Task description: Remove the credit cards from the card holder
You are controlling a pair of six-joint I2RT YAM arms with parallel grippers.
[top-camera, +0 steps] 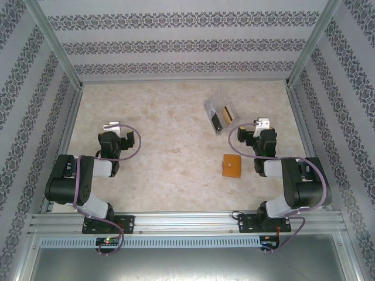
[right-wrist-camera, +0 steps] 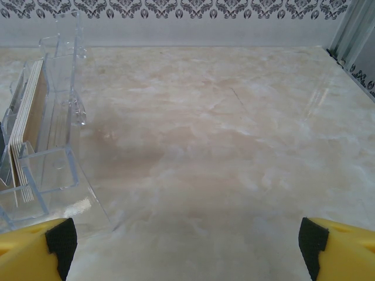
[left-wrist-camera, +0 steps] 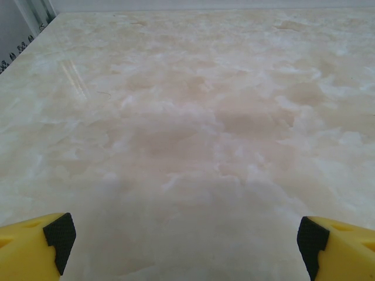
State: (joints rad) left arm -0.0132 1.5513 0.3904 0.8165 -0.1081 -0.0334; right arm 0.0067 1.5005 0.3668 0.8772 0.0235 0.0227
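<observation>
Two arms on the table [top-camera: 164,146], so starting on the left. The left arm [top-camera: 76,181] is folded back near its base. The left gripper [top-camera: 113,126] points to the far side with its jaws spread wide and nothing between them. On its wrist camera, the left gripper [left-wrist-camera: 186,246] shows two yellow fingers [left-wrist-camera: 29,249] with black pads at the bottom corners, well apart, over bare marbled tabletop.

Moving right past the middle, there's one clear plastic box [top-camera: 220,115], lying at an angle toward the far side. Thin cards [top-camera: 227,111] stand on edge inside it, a dark patch and a tan-gold one from above. The right wrist camera catches the same clear plastic box [right-wrist-camera: 44,146] at its left edge, with the thin cards [right-wrist-camera: 29,123] packed as a stack. I can't count them.

Nearer than the box and slightly to its right is one card holder [top-camera: 232,166]. It's orange-tan and lies flat and folded shut, so its inside is hidden. It sits just left of the right arm [top-camera: 296,181] and apart from both grippers.

Last, the right gripper [top-camera: 262,124] sits just right of the box and farther away than the card holder. From its own wrist, the right gripper [right-wrist-camera: 186,246] has its two yellow fingers [right-wrist-camera: 340,246] at the bottom corners, spread wide and holding nothing.
</observation>
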